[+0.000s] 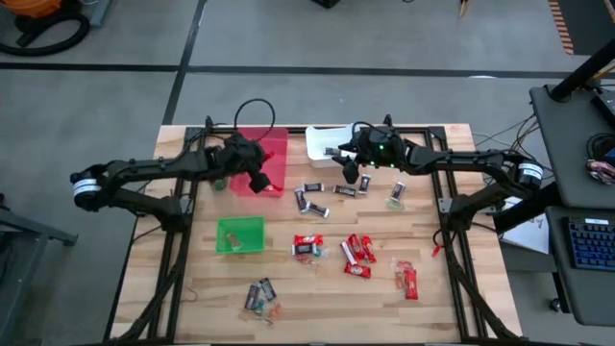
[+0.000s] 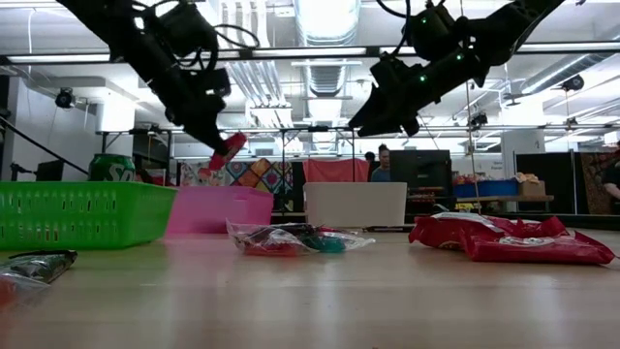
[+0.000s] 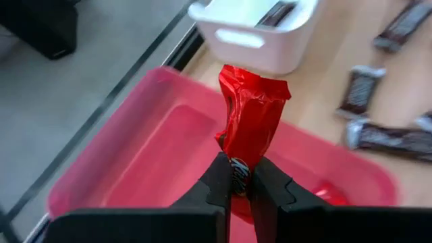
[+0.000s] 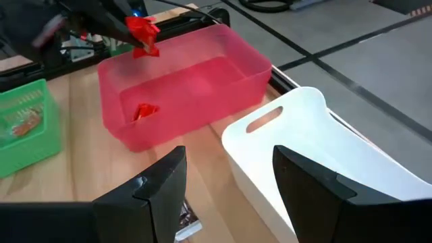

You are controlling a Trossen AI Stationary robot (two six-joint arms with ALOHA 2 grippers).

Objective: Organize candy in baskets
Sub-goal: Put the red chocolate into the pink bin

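Holding one red-wrapped candy bar (image 3: 250, 121) tight by its end, the left pincer (image 1: 258, 180) hangs above the long red basket (image 1: 274, 144), and the bar dangles over the inside of it. One red candy (image 4: 145, 111) already lies on the floor of that red basket. Three baskets sit on the wooden tabletop (image 1: 317, 298): the red one at the far side, a white basket (image 1: 319, 142) just beside it, and a small green basket (image 1: 240, 235) nearer the front. The white basket has at least one dark bar (image 3: 277, 12) in it, and the green one shows a small bit of candy (image 4: 23, 125) inside. The right pincer (image 1: 351, 173) floats beside the white basket with its two fingers spread wide and nothing between them. On the tabletop near it lie about six dark and silver mini bars (image 1: 312, 202), spread out. Closer to the front there is a bunch of about six red bars (image 1: 357, 252), some touching and some apart. A small heap of mixed-colour pieces (image 1: 261, 296) lies alone near the front edge. One green can (image 2: 111, 167) stands behind the green basket in the low view.
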